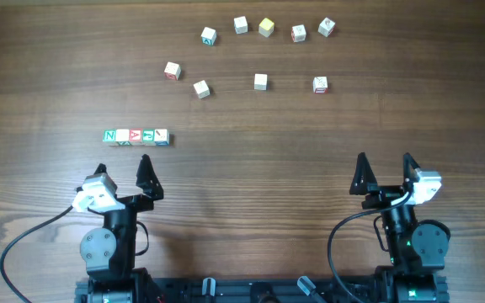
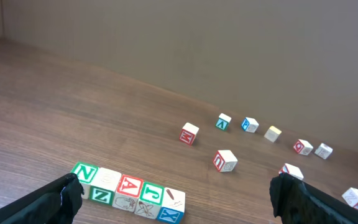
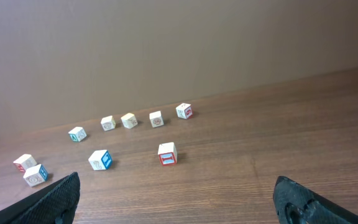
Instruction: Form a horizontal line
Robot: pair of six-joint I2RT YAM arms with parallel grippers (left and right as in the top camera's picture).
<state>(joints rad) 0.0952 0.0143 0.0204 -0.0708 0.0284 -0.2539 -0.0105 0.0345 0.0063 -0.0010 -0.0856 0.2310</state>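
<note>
- The row (image 1: 136, 135) sits on the left half of the surface (image 1: 251, 177), running straight left to right with its cubes butted up against each other.
- It starts with a green N at its left end, then a mostly white top, a red A, a green letter and a white top with a dark stroke. So I count five cubes in it.
- The left wrist view shows the row (image 2: 129, 190) low down between the two fingers (image 2: 58, 200), with a green Z and a blue K on the near sides.
- The left gripper (image 1: 123, 166) is just in front of the row and not touching it. Its fingers are spread wide with nothing in them.
- The right gripper (image 1: 384, 160) is well off to the right over bare wood, also spread wide and holding nothing.
- The nine loose cubes (image 1: 261, 81) are scattered on the far side, well apart from the row.
- Five of them make a loose arc at the back, and one of those, the yellow cube (image 1: 265, 27), has a yellowish top.
- The other four sit a bit nearer, in a rough line.
- The right wrist view only catches the loose cubes (image 3: 167, 153), and the row isn't in it.
</note>
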